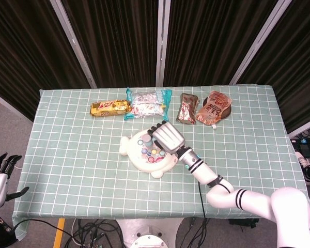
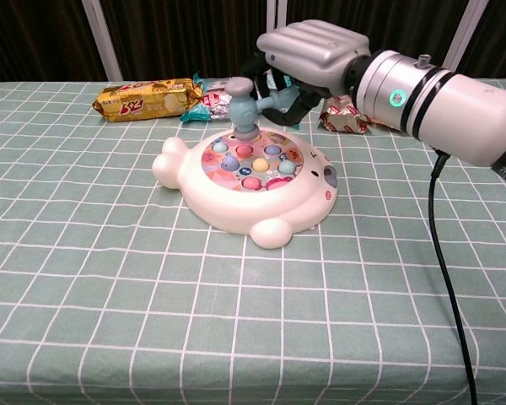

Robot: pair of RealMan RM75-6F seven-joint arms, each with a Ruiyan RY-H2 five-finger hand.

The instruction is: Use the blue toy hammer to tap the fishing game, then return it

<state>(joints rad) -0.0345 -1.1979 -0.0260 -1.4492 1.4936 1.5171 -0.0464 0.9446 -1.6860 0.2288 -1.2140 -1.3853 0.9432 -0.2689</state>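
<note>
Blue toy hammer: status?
Right hand grips blue toy hammer, head over white fishing game. Left hand open, off the table. Nothing blocking.

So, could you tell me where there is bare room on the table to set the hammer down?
Bare cloth lies left of the game, along the near edge and right of the right hand. The far strip is crowded with snack packs.

Both views are bright and evenly lit from overhead, with only soft shadows under the white plastic fish-shaped fishing game point(image 2: 244, 181). The green checked tablecloth point(image 1: 72, 150) looks sharp; black curtains point(image 1: 113, 41) stay dark. Faint glare marks the silver right hand point(image 2: 316, 46).
</note>
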